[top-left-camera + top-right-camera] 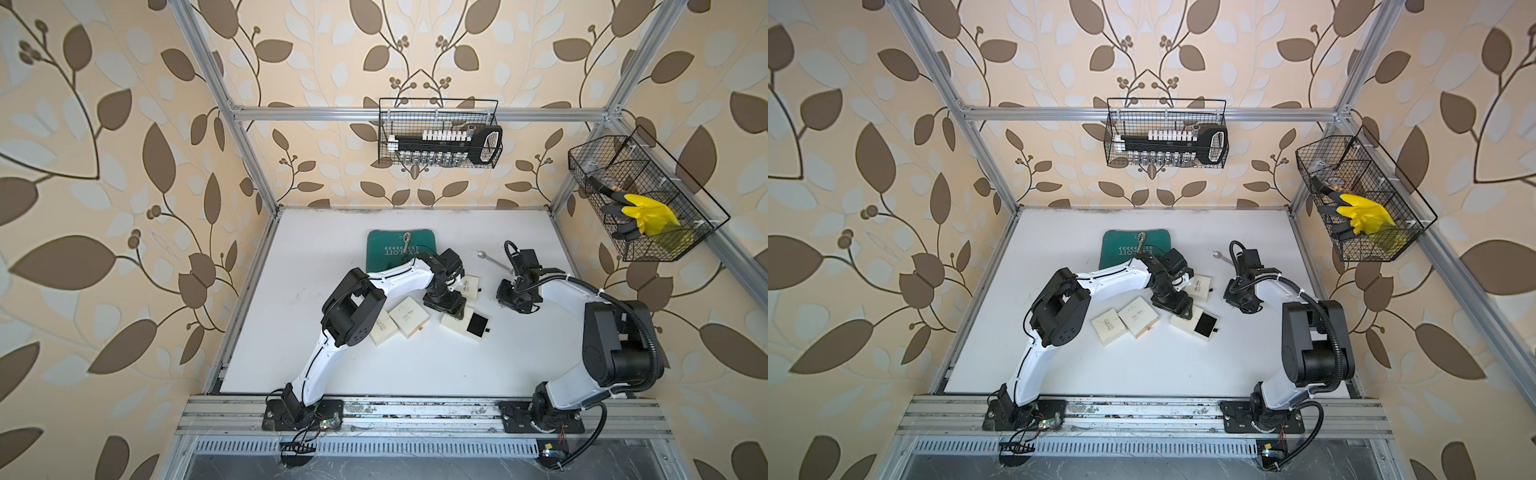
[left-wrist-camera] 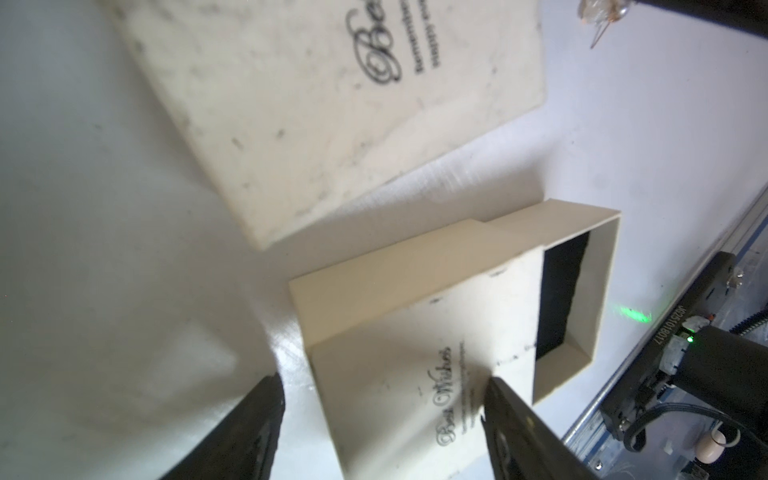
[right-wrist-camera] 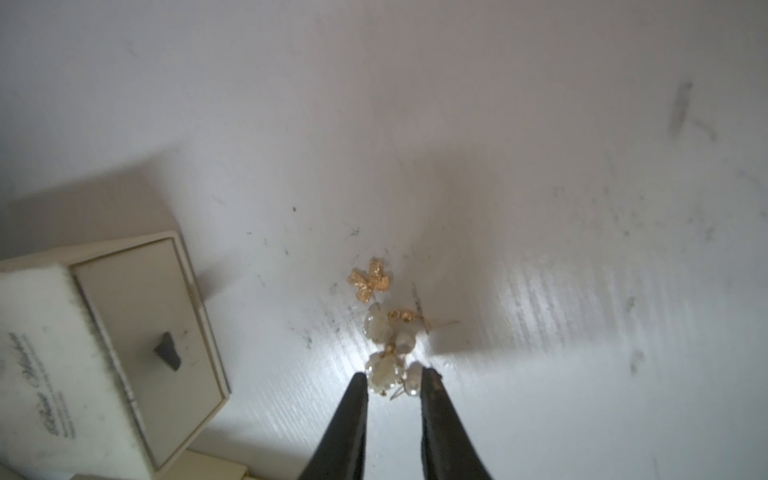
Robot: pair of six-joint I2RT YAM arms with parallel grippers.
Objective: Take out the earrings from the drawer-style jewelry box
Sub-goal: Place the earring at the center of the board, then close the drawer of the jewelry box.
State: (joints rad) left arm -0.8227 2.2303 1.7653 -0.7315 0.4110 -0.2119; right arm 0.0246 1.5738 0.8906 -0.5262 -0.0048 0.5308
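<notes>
On scuffed white table, leaf wallpaper around: earrings lie near closed cream box, pearly bead clusters plus gold bow. Right gripper parted astride them; left gripper open, box's far side.

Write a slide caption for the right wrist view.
Right gripper fingers, slightly parted, straddle pearl earrings lying on the white table beside a gold bow piece and a cream drawer box.
</notes>
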